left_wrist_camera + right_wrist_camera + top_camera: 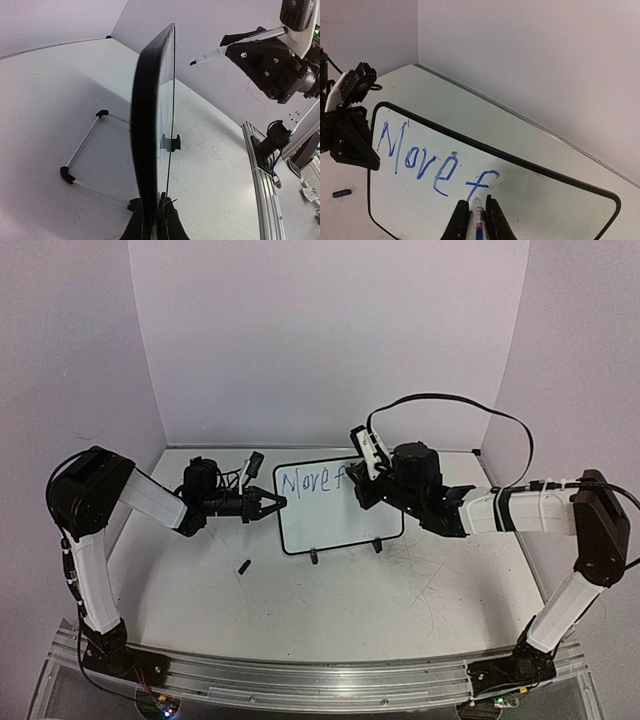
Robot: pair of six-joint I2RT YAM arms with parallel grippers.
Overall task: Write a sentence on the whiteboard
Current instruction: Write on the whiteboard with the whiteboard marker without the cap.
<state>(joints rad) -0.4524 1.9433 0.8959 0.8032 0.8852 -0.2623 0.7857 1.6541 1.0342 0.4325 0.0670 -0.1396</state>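
I see the whiteboard (335, 505) standing mid-table on its wire stand (85, 145), with the left gripper (272, 504) clamped on its left edge. The right gripper (476, 220) is closed around a marker (477, 207), tip just below the "f" (the sentence (427, 157) reads only "Move f"). A small dark cap (243, 566) lies nearby.

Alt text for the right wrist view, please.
The right claw holds a marker just off the whiteboard, tip beside the f of blue handwriting reading "Move f". The left claw clamps the board's left edge.
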